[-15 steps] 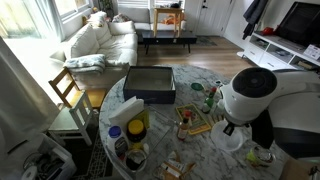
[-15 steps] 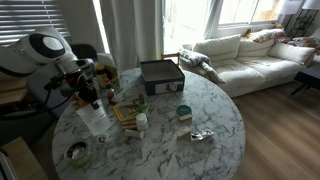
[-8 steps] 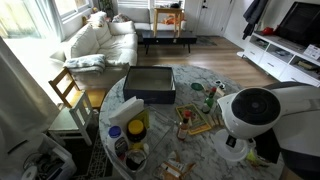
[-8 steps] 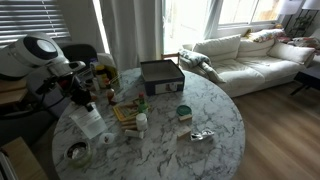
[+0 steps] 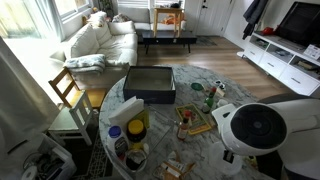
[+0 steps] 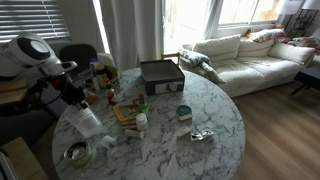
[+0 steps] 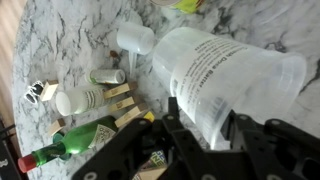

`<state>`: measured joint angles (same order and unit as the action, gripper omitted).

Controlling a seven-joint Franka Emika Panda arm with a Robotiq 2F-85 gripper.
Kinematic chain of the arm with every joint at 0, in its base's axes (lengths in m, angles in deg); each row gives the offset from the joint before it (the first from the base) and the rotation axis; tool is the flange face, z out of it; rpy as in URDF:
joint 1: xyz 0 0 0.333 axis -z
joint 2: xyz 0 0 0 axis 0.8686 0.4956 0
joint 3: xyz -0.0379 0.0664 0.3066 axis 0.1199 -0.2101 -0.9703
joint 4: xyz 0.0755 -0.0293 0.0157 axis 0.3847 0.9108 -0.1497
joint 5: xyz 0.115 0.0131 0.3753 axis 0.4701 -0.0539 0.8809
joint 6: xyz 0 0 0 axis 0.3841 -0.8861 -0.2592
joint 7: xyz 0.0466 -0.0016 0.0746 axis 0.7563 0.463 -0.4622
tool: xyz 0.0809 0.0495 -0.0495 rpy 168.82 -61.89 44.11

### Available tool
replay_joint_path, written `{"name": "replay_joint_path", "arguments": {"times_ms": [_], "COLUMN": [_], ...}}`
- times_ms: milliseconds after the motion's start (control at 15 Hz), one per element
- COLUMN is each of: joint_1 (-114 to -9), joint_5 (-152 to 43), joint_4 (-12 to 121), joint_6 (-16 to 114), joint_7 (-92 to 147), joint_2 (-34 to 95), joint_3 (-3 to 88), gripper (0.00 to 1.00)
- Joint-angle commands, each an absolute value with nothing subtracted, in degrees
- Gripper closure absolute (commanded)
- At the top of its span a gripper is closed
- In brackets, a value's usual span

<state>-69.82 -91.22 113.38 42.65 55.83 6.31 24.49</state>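
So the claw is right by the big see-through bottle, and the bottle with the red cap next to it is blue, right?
Not quite. The bottle with the red cap is green, not blue, and the wrist view shows it. The rest is right: the claw is right by the big see-through bottle.

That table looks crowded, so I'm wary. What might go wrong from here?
1. The big bottle sits slanted at the gripper; the hold is unclear, so it may slip or topple.
2. The white bottle, green bottle and wooden blocks lie close by and may get knocked.
3. It stands near the table edge and might roll off.
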Motion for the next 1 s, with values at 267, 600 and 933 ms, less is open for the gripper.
{"name": "replay_joint_path", "arguments": {"times_ms": [267, 600, 933], "joint_1": [-70.8, -69.9, -68.7], "joint_5": [-85.2, -77.2, -67.3], "joint_4": [112.9, 112.0, 112.0], "joint_6": [40.7, 40.6, 41.8], "joint_7": [53.2, 51.7, 48.9], "joint_2": [6.1, 6.4, 5.6], "joint_3": [24.4, 25.6, 27.7], "gripper": [0.0, 0.0, 0.0]}}
